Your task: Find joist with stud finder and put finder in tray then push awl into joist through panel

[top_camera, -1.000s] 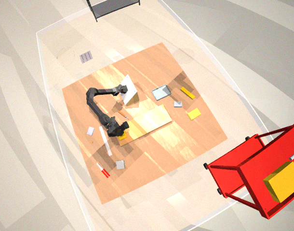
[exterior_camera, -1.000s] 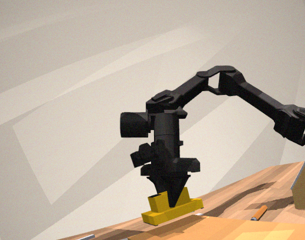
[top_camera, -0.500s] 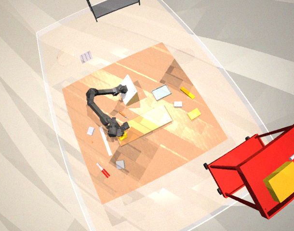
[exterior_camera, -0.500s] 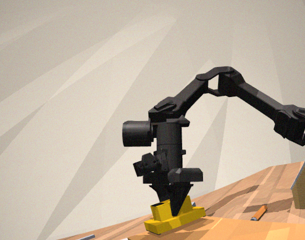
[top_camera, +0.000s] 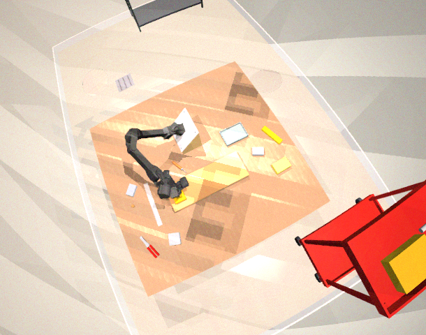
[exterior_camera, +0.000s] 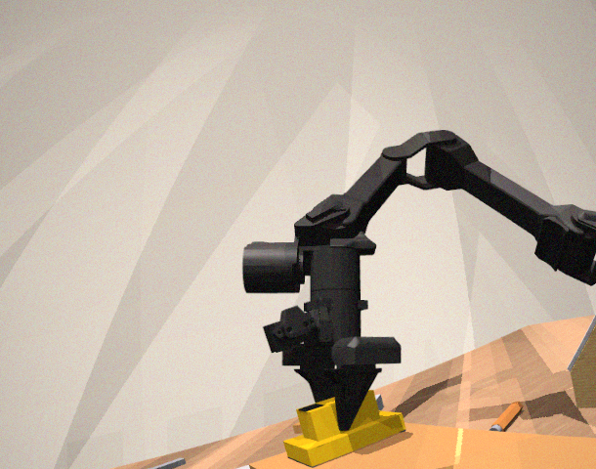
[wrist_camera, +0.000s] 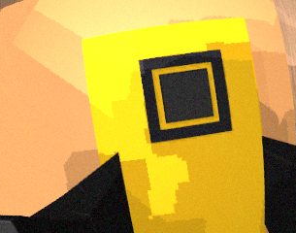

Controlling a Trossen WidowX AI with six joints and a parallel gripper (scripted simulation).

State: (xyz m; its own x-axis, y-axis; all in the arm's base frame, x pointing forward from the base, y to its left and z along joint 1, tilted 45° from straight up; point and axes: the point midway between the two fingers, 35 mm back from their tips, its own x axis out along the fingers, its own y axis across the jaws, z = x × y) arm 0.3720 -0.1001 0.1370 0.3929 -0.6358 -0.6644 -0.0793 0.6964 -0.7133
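Note:
The yellow stud finder point(top_camera: 179, 198) point(exterior_camera: 338, 444) point(wrist_camera: 215, 170) is held upright in my gripper point(exterior_camera: 331, 414) point(wrist_camera: 184, 150), which is shut on its raised handle. Its base is down at the left end of the floor panel point(top_camera: 220, 173) point(exterior_camera: 515, 451) and appears to rest on it; a tiny gap cannot be ruled out. The square display on its top is dark, with a thin yellow outline. The awl point(top_camera: 177, 165) point(exterior_camera: 508, 416), with an orange handle, lies beside the panel's back edge. The pale tray point(top_camera: 234, 134) is empty, beyond the panel. The joist is hidden.
A white upright board point(top_camera: 188, 131) stands by the arm's base. A long white strip point(top_camera: 153, 205) and a red-handled tool point(top_camera: 148, 248) lie left of the panel. A yellow bar point(top_camera: 272, 135), a white block point(top_camera: 258, 151) and a yellow pad point(top_camera: 281, 165) lie near the tray.

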